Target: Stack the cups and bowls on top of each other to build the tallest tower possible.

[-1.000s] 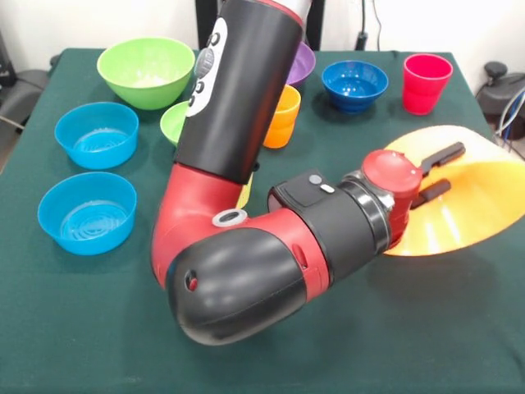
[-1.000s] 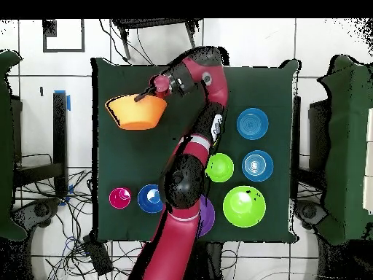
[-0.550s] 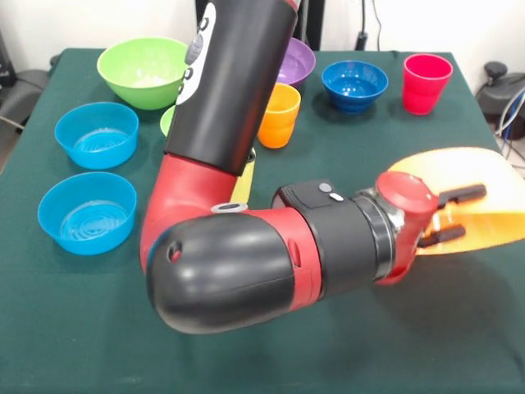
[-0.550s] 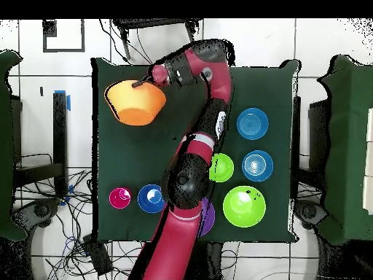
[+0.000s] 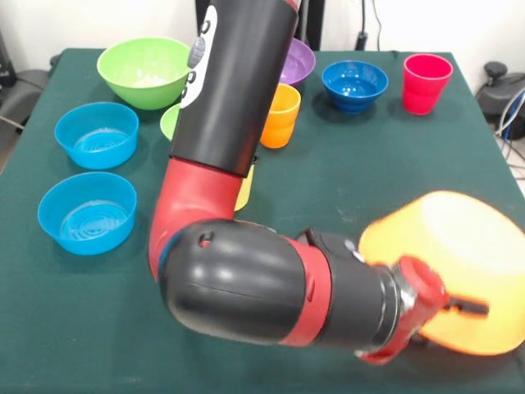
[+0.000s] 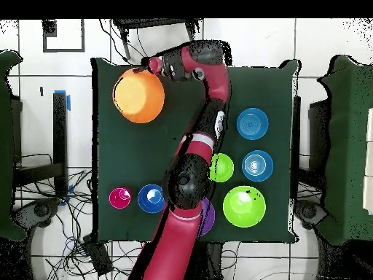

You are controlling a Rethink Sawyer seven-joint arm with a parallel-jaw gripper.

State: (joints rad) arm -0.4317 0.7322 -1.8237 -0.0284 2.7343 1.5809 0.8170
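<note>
Orange bowl (image 5: 459, 263), thin, light, slick plastic, hangs by its rim in the clamped jaws of the gripper (image 5: 466, 309); a rim pinch may slip.

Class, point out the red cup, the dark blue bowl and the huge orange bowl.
red cup (image 5: 426, 82), front view, side wall.
dark blue bowl (image 5: 354, 84), front view, inner wall.
orange bowl (image 5: 451, 246), front view, outer wall.

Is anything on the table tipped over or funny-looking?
Yes: the huge orange plastic bowl is turned bottom-up at the table's edge, with the robot's tool at its rim. The other bowls and cups stand upright.
</note>
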